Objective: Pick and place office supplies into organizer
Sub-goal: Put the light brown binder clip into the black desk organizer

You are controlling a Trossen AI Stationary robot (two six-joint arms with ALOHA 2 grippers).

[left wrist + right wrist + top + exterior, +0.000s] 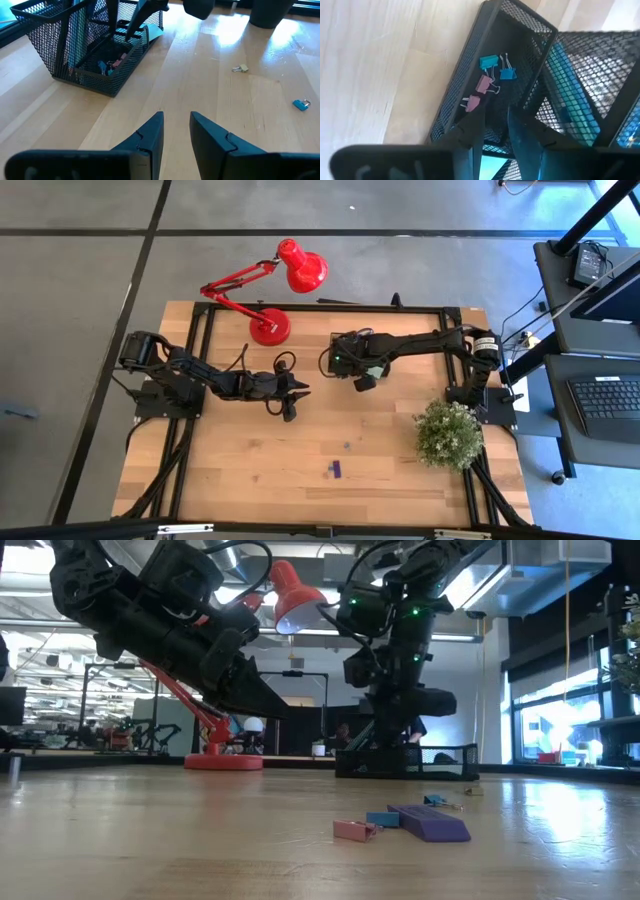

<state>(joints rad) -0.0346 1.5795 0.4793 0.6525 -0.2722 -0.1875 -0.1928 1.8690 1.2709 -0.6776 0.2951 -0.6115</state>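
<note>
Organizer (95, 55) of black mesh stands on the wooden surface (300, 460) near the red lamp (275, 290), binder clips (487, 82) in its low compartment. Right gripper (495, 122) hangs just above it, jaws narrowly parted, holding nothing. Left gripper (176, 131) waits nearby, jaws slightly spread, empty.

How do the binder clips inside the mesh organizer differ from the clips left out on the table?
The clips in the organizer number four, two blue and two pink, clustered in a low compartment. The clips on the table lie scattered on bare wood: two blue, one pink, one pale. All are small binder clips.
</note>
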